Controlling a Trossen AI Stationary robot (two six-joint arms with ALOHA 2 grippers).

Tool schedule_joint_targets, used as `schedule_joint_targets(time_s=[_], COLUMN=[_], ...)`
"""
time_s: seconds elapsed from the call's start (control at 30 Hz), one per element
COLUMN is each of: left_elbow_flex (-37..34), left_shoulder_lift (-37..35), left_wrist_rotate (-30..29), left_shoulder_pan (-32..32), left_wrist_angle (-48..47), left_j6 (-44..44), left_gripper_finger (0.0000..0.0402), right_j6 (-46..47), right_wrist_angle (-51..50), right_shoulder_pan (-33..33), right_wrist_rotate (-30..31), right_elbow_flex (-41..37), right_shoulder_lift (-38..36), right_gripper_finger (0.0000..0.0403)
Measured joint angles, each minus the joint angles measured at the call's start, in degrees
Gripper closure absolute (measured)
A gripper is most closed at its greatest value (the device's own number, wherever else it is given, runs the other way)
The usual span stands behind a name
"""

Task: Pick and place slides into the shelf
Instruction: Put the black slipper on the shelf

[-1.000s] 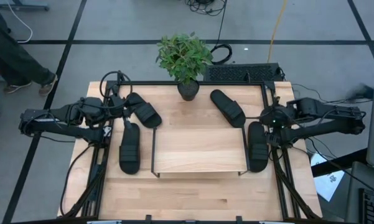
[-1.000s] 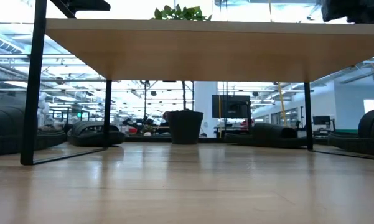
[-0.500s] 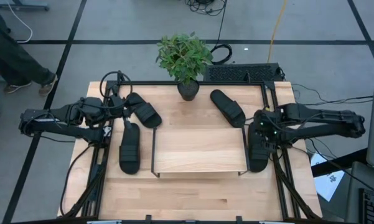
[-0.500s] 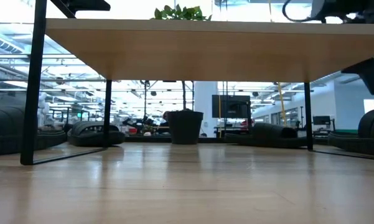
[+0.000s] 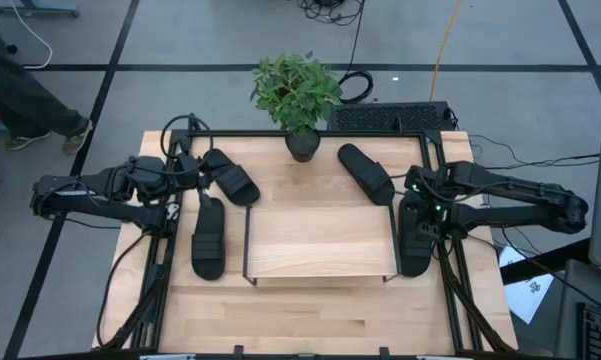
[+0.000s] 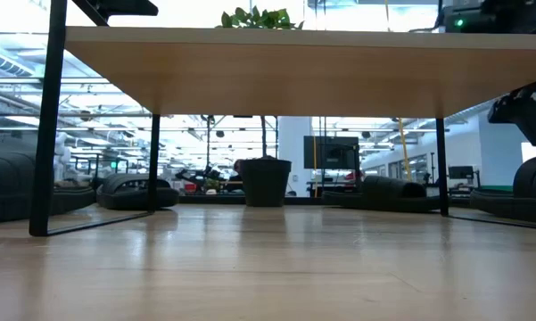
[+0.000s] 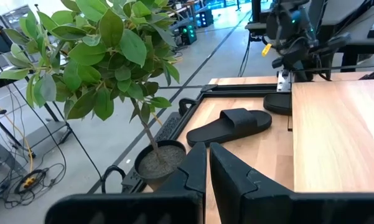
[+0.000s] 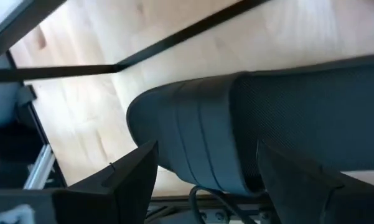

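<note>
Several black slides lie sole-down on the table. Two are left of the shelf (image 5: pixel 320 240), one far (image 5: pixel 230 176) and one near (image 5: pixel 208 238). One is right of it, near, and one is behind its far right corner. My right gripper (image 5: pixel 421 207) hangs open over the near right slide, pointing steeply down. In the right wrist view its fingers (image 8: pixel 134 180) stand on either side of that slide's ribbed strap (image 8: pixel 202 137), apart from it. My left gripper (image 7: pixel 207 167) is shut on nothing and waits level above the two left slides (image 5: pixel 192 180).
A potted plant (image 5: pixel 298 95) stands at the table's far edge, behind the shelf. The shelf's black wire end frame (image 5: pixel 394 240) runs close beside the near right slide. Black rails (image 5: pixel 450 270) border the table's sides. A person's legs (image 5: pixel 25 95) show on the floor at far left.
My right gripper has come down toward the near right slide and shifted a little toward the shelf. It has tipped from a shallow slant to point steeply down and has stayed open. No slide has moved.
</note>
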Motion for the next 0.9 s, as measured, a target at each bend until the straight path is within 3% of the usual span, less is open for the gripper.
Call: schedule_joint_targets(time_s=[0.3,0.47,0.67,0.9], left_elbow_flex=[0.02,0.02,0.02,0.02], left_shoulder_lift=[0.0,0.0,0.0,0.0], left_wrist_rotate=[-0.02,-0.02,0.0,0.02], left_shoulder_pan=[0.0,0.0,0.0,0.0], left_wrist_angle=[-1.51,-2.09,-2.19,-3.21], left_j6=[0.07,0.38,0.37,-0.43], left_gripper_finger=[0.038,0.038,0.038,0.038], right_j6=[0.22,-0.26,2.96,6.19], right_wrist_angle=[-1.47,-0.54,0.94,0.58], right_shoulder_pan=[-1.37,-1.37,-1.37,-1.11], right_wrist_rotate=[-0.07,-3.05,-1.48,3.1], right_elbow_flex=[0.0,0.0,0.04,0.07], right_shoulder_lift=[7.77,10.0,7.59,-0.49], right_gripper_finger=[0.0142,0.0142,0.0142,0.0142])
